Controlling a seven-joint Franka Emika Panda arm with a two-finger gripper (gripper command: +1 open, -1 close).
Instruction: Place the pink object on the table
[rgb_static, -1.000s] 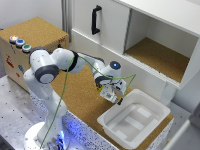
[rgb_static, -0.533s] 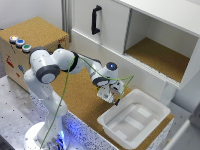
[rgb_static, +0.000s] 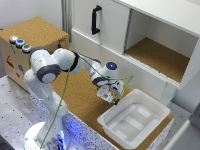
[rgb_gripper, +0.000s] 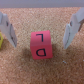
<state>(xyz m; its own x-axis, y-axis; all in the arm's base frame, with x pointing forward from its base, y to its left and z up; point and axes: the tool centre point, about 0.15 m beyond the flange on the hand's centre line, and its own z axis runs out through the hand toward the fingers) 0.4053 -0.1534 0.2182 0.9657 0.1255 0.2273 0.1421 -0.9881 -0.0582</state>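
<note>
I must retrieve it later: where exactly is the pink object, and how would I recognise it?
On the long cork table, look beside the white tray, under the hand. The pink object is a small cube with black letters, lying between the open fingers; the neighbouring scrap is yellow.

In the wrist view the pink object (rgb_gripper: 40, 44) bears two dark letters, seemingly "L" and "D" as shown there, while red markings on the cork-covered box (rgb_static: 10, 64) stay unreadable.

Even, bright indoor light with soft shadows; both views slightly blurred (wrist view most).
</note>
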